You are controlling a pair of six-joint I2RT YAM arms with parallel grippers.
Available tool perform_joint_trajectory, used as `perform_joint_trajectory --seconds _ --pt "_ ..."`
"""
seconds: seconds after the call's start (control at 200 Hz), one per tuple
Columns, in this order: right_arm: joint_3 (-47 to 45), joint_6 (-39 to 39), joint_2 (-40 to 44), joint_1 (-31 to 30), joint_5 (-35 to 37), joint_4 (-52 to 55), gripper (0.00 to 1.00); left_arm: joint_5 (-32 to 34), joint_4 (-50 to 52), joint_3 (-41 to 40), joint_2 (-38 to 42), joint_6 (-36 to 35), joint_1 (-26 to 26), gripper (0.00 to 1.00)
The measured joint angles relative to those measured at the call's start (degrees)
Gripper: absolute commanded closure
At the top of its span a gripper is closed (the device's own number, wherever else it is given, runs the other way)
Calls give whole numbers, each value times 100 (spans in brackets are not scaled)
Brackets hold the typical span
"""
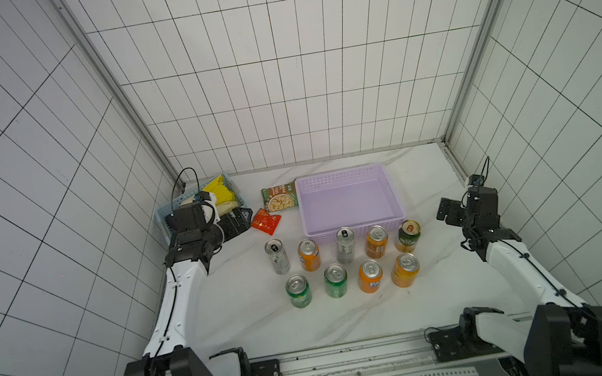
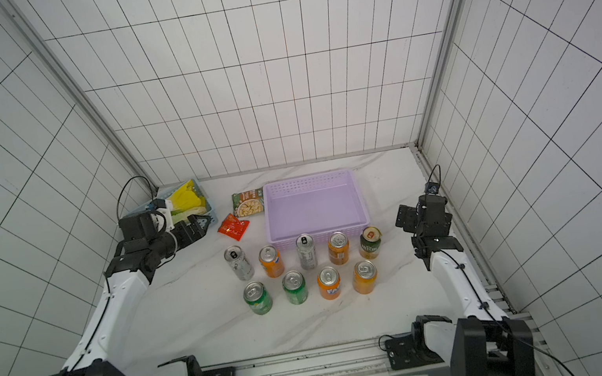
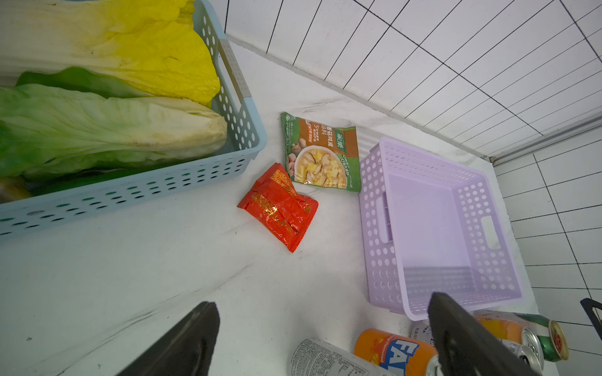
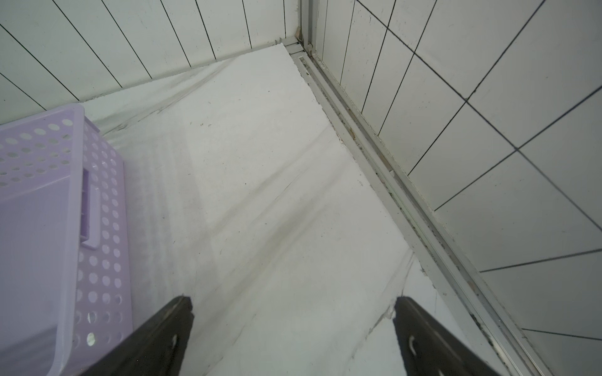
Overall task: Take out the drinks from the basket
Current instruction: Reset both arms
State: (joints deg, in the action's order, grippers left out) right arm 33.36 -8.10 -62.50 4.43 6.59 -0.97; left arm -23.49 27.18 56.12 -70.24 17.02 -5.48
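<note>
nine cans (image 1: pixel 335 280) stand in two rows on the counter (image 1: pixel 256 329) before the empty basket (image 1: pixel 342 174); job seemingly done, left gripper (image 3: pixel 324 299) and right gripper (image 4: pixel 293 302) gape wide, holding nothing.

cans (image 1: pixel 371 275): metal, glossy | basket (image 1: pixel 339 180): smooth plastic | red pkt (image 3: pixel 278 206): shiny foil | table (image 1: pixel 256 329): marble-look, matt

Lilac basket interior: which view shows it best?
Either top view: the lilac basket shows whole, nothing inside. The left wrist view has a bit of the rim hidden; the right wrist view catches only one end.
</note>
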Motion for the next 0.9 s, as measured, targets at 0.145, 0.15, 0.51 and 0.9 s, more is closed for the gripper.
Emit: perform_joint_trajectory --seconds 0.145,0.15,0.51,0.9 --pt "-284 -2 -461 55 -144 -833 1 9 0 0 0 -2 0 2" --pt "-291 -2 -472 55 -151 -855 1 9 0 0 0 -2 0 2" --pt "-752 125 -1429 76 -686 -2931 1 11 2 0 -2 -11 0 2" --pt "-929 321 -2398 81 -1180 -4437 1 94 2 0 -46 -59 0 2"
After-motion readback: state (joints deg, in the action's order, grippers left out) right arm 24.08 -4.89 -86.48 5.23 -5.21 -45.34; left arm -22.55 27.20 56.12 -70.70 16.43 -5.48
